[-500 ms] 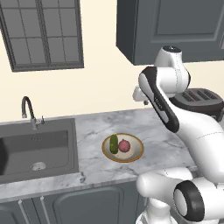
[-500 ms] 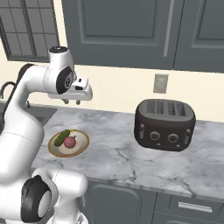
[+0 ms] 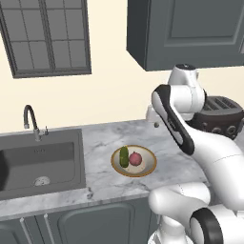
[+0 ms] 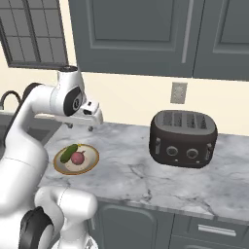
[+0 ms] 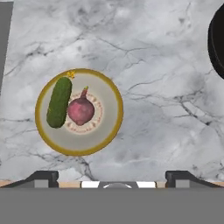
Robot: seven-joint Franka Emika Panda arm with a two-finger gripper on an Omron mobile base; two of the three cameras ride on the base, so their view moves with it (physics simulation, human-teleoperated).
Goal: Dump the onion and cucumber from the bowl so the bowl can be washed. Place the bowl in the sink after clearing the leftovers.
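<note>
Only the arm moved | arm bent high above bowl (image 5: 78, 112) | fingers (image 5: 43, 177) spread, empty

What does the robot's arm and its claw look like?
The arm is glossy white, made of fat rounded tube sections with dark grey bands at the joints. A round white cap with a dark ring sits at its top joint. The claw has two small dark fingertips with squared ends. No loose cables show.

The marbled grey surface (image 3: 102, 143) carries the bowl (image 3: 148, 163) near its front edge, a dark toaster (image 4: 182, 133) at the back edge, well apart.
</note>
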